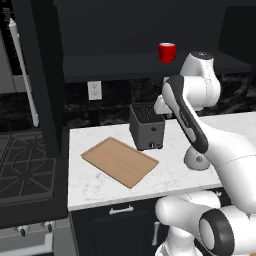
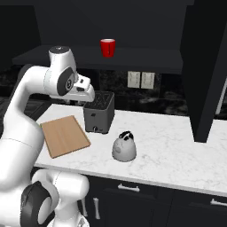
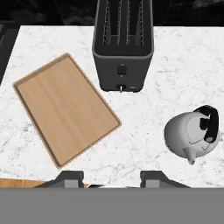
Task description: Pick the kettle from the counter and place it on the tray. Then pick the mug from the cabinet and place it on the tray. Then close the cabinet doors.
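Nearest the front edge of the white marble table point(image 2: 177, 146) sits the kettle point(image 2: 123, 147), a squat silver dome with a black handle on top, upright and alone on the stone, its spout turned toward the front edge in the hand view. The tool point(image 3: 111, 178) hangs above the table, looking straight down; its two dark fingertips point(image 3: 70, 178) stand well apart, released, with nothing between them. It is off to one side of the kettle, not over it.

Toward the table's left end lies the tray point(image 1: 120, 161), a thin light-brown wooden board set askew to the edges, bare. Just beside its far right corner stands the black toaster point(image 2: 99, 112), close to the back edge, its slots facing up. Kettle and tray are apart, the toaster between them and further back.

On the dark wall behind are white outlets point(image 2: 141, 80). Above, the cabinet point(image 2: 146, 62) is open, and the red mug point(image 2: 107, 47) stands upright on its shelf. One of the cabinet doors point(image 2: 207, 66) is swung out at the right, another at the left near the stove point(image 1: 25, 165).
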